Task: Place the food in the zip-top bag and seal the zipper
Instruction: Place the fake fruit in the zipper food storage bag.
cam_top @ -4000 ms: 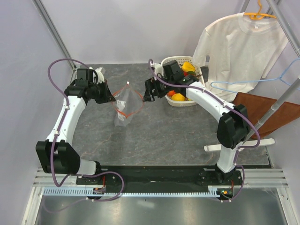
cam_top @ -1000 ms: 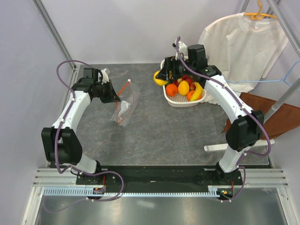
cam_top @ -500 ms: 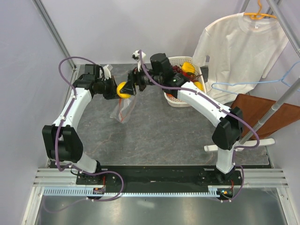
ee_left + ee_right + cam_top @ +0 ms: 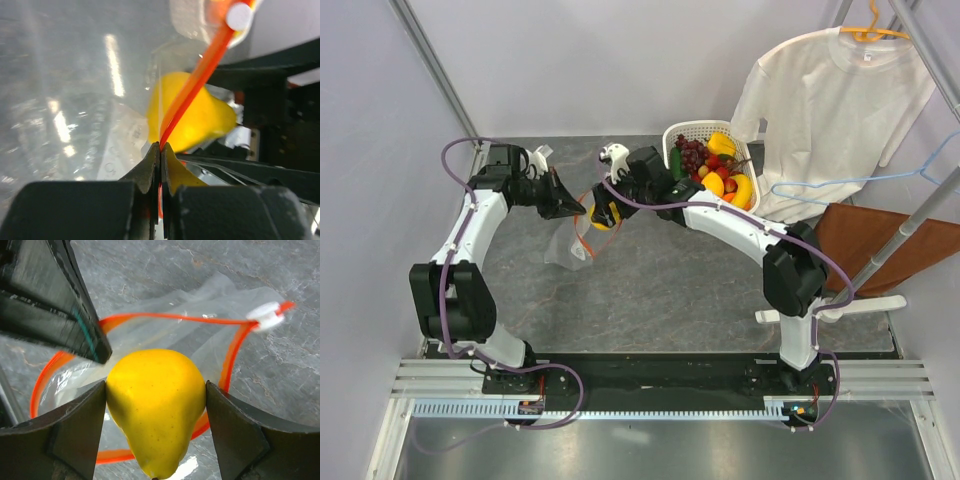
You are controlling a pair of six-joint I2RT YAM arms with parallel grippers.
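Observation:
The clear zip-top bag [image 4: 572, 243] hangs open above the table. My left gripper [image 4: 577, 208] is shut on its orange-red zipper strip [image 4: 192, 89] and holds the mouth up. My right gripper [image 4: 604, 215] is shut on a yellow toy pear [image 4: 156, 402] and holds it right over the open mouth, ringed by the zipper [image 4: 230, 360]. The pear also shows through the plastic in the left wrist view [image 4: 192, 117]. The white slider [image 4: 265, 316] sits at the far end of the strip. More toy fruit, with dark grapes [image 4: 691, 156], lies in the white basket [image 4: 688, 129].
A white T-shirt [image 4: 830, 100] hangs on a rack at the back right. A blue hanger [image 4: 840, 180] and a brown cloth [image 4: 895, 245] lie to the right. The grey table [image 4: 680, 290] stretches in front of the bag.
My right gripper took the yellow pear from the basket, carried it left and has lowered it to the bag's mouth. My left gripper keeps hold of the zipper strip.

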